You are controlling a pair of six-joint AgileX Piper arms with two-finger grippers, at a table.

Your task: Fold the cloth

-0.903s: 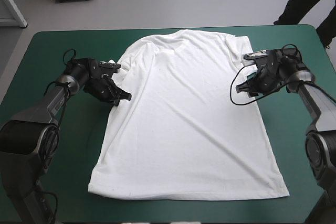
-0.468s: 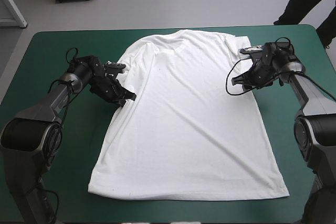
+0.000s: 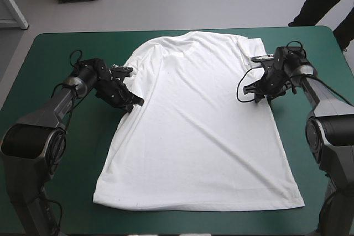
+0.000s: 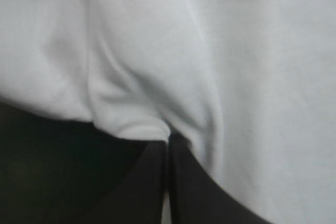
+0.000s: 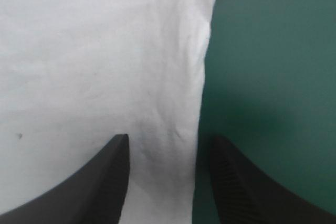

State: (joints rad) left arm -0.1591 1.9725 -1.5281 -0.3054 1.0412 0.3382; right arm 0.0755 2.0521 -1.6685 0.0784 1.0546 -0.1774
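The T-shirt [image 3: 193,125] lies spread flat on the table [image 3: 50,192], collar toward the far edge and hem toward the near edge.

The left hand [image 3: 134,103] sits at one side edge of the T-shirt, with a sleeve just beyond it toward the far edge. The right hand [image 3: 255,93] sits at the opposite side edge, near the other sleeve. The high view fixes these positions but does not resolve the finger state.

The left wrist view does: the left hand [image 4: 168,139] is pressed together, pinching a rolled fold of the T-shirt at its tips, with more cloth ahead of it.

The right wrist view shows the right hand [image 5: 169,142] spread. The T-shirt's side edge runs between its fingers [image 5: 105,182]. One finger is over cloth, the other over the bare teal-green cover [image 5: 273,77].
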